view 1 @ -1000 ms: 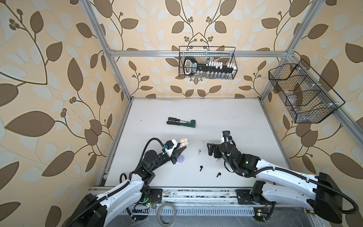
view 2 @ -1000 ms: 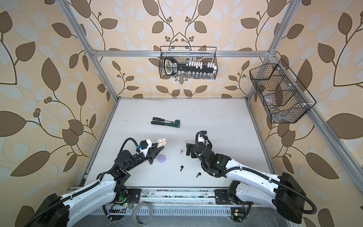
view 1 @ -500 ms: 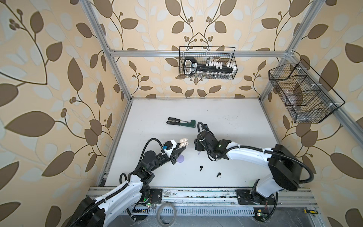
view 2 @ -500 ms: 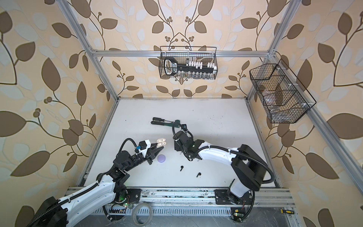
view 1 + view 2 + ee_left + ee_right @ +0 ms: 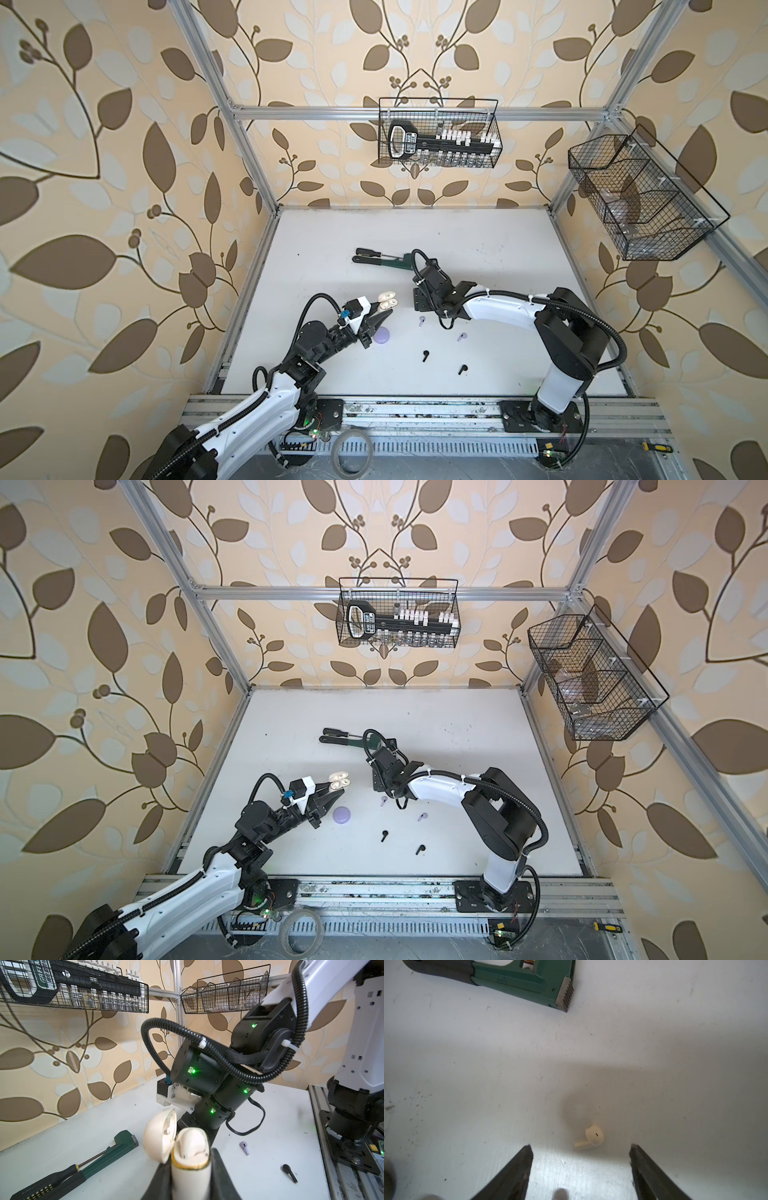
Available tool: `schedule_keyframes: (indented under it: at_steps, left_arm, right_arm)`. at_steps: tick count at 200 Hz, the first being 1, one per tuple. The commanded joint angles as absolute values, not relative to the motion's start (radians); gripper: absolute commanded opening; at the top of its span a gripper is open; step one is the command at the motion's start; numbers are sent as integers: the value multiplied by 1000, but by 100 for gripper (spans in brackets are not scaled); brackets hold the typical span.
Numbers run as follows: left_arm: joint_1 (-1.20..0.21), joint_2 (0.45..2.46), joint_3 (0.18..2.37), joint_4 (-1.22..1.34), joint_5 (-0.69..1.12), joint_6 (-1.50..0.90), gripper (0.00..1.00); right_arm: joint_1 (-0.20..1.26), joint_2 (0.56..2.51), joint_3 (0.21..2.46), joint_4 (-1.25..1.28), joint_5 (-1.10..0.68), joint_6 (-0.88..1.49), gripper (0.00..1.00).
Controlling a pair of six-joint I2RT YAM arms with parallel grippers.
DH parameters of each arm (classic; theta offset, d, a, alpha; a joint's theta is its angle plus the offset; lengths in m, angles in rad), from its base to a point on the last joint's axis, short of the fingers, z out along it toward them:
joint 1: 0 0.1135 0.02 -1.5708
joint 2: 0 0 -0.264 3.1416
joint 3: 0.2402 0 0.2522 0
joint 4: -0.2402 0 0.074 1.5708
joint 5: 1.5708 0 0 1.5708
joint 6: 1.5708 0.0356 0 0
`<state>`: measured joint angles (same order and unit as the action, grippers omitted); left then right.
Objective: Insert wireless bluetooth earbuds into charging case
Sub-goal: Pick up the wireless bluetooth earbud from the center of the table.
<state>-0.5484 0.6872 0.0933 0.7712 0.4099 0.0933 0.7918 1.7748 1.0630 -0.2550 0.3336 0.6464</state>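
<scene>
Your right hand [image 5: 581,1147] has swung over, jaws spread, above the small white hook-shaped plastic earbud [image 5: 593,1136] lying on the white desk [image 5: 467,1064]: pickup looks next. Your left hand [image 5: 380,316] stays clamped on the open cream plastic charging case [image 5: 190,1167].

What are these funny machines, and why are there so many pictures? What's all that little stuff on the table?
They are two robot arms fixed at the edge of a white table. Two pictures look down from above; the other two come from a small camera on each arm's wrist. The left end effector, a two-fingered pincer, is shut on an open white charging case. The right end effector is open, pointing down at a white earbud lying on the table. Also lying there: two lilac earbuds, two black earbuds, a round lilac case and a green wrench.
</scene>
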Motion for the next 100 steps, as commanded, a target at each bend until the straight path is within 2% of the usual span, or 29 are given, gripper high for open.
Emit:
schedule_keyframes:
  at_steps: [1, 100]
  left_arm:
    - [-544, 665, 96, 799, 409, 84, 0]
    - [-544, 675, 93, 815, 416, 87, 0]
  right_arm:
    - [795, 1817, 1076, -289, 347, 634, 76]
    - [799, 1895, 1104, -334, 377, 618, 72]
